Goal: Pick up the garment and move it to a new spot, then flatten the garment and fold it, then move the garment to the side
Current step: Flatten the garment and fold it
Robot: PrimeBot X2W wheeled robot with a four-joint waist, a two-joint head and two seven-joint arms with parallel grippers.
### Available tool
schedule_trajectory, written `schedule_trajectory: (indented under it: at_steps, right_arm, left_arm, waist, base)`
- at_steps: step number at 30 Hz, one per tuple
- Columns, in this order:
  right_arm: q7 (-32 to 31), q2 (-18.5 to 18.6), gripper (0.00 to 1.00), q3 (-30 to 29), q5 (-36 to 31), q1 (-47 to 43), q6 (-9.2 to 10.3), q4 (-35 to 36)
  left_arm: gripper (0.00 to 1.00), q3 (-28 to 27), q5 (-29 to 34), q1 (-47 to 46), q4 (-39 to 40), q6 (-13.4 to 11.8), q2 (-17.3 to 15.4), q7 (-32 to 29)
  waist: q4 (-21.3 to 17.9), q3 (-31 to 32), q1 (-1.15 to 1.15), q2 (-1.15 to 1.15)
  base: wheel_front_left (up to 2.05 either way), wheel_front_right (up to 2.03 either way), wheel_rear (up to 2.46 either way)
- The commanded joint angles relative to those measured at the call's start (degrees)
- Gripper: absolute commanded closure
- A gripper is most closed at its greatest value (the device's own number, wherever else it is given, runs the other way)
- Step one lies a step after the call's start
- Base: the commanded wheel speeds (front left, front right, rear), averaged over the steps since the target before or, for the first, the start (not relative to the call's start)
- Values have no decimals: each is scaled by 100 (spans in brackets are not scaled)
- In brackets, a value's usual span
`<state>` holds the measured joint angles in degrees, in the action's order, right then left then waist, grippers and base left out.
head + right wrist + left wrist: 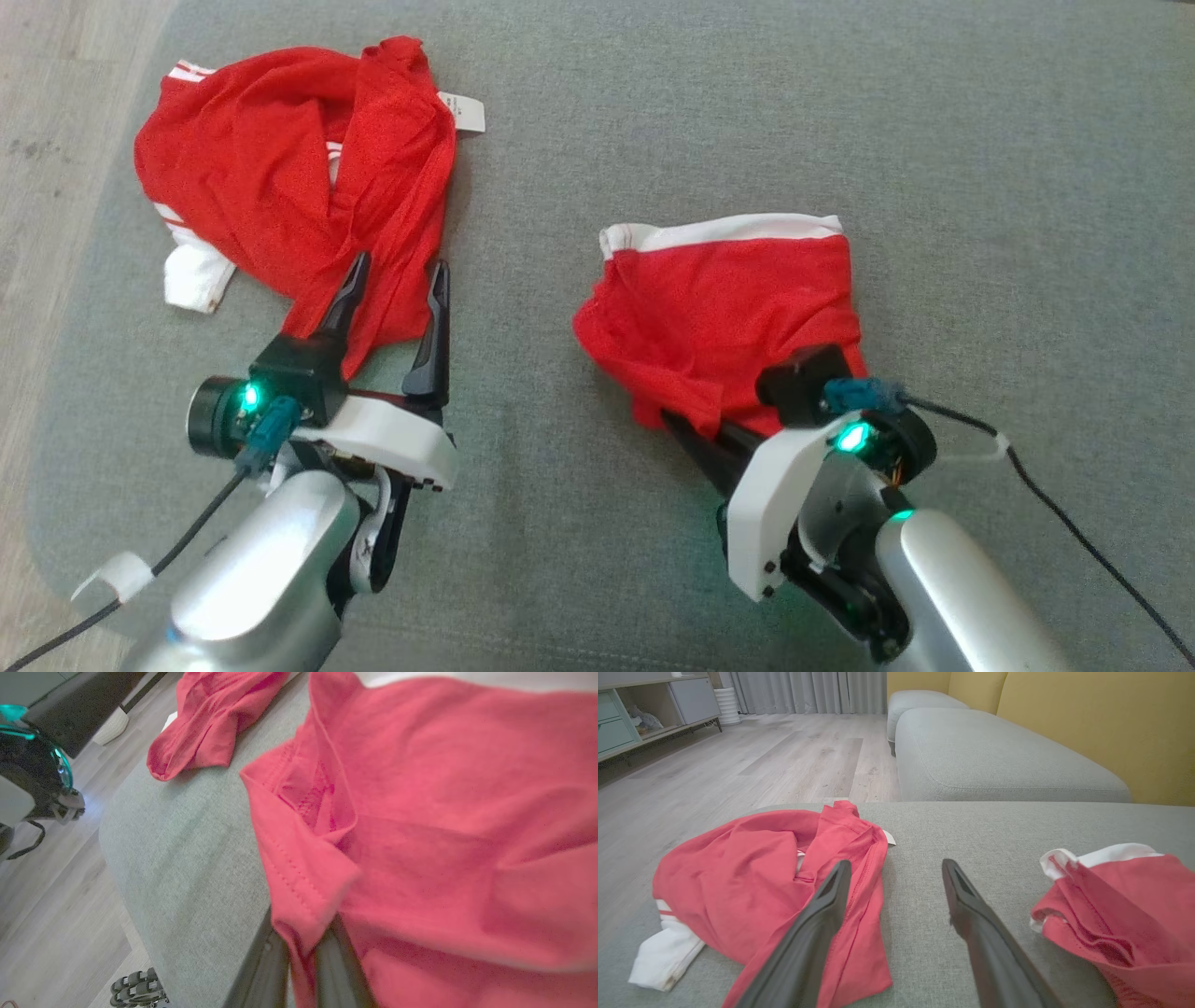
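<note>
Pinching the red garment on the grey cushion, the right gripper is clamped on cloth; the left gripper gapes.

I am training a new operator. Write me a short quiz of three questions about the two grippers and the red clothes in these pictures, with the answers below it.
1. True or false: the left gripper is closed on cloth.
2. What does the right gripper hold?
A) a folded edge of the red garment with the white band
B) a white towel
C) nothing
3. Fill in: the white label sticks out of the crumpled garment on the robot's ____ side.

Key: 1 false, its fingers stand apart. 2 A. 3 left.
</note>
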<state>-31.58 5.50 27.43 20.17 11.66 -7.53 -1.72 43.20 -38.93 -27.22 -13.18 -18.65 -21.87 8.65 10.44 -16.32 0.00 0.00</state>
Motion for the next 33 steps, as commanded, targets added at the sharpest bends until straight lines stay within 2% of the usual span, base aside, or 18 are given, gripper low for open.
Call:
schedule_trajectory:
  at_steps: [1, 2, 6, 11, 14, 17, 21, 24, 33]
  right_arm:
    - [66, -59, 74, 135, 21, 28, 4, 191]
    - [142, -62, 0, 143, 33, 7, 4, 164]
    - [628, -54, 0, 132, 61, -23, 4, 243]
    - [1489, 53, 0, -89, 79, -47, 4, 762]
    - [1869, 114, 0, -556, -24, -113, 4, 1085]
    - [2128, 94, 0, -1373, -263, -220, 4, 1325]
    - [2283, -15, 0, -2560, -581, -460, 4, 1470]
    - [2272, -58, 0, -3030, -700, -692, 4, 1490]
    - [2145, -153, 0, -3100, -759, -1239, 4, 1578]
  left_arm:
    - [0, -203, -44, -98, 128, -23, -146, 48]
    - [0, -202, -45, -99, 125, -26, -144, 53]
    - [0, -211, -30, -87, 95, -62, -158, 100]
    - [0, -243, 18, -51, 92, -143, -259, 155]
    - [0, -286, 36, -20, 115, -209, -337, 184]
    - [0, -326, 23, 32, 149, -259, -412, 185]
    - [0, -366, 22, 109, 217, -317, -506, 209]
    - [0, -362, 18, 199, 265, -349, -592, 179]
    - [0, -311, 34, 621, 545, -556, -906, 22]
  waist:
    - [14, -10, 0, 0]
    - [17, -14, 0, 0]
    - [0, -2, 0, 0]
    - [-86, 47, 0, 0]
    - [-160, 73, 0, 0]
    - [-241, 110, 0, 0]
    - [-334, 214, 0, 0]
    - [-401, 347, 0, 0]
    - [-551, 837, 0, 0]
  base:
    - [0, 0, 0]
    - [0, 0, 0]
    - [0, 0, 0]
    - [0, 0, 0]
    - [0, 0, 0]
    - [0, 0, 0]
    - [0, 0, 0]
    - [0, 0, 0]
    - [0, 0, 0]
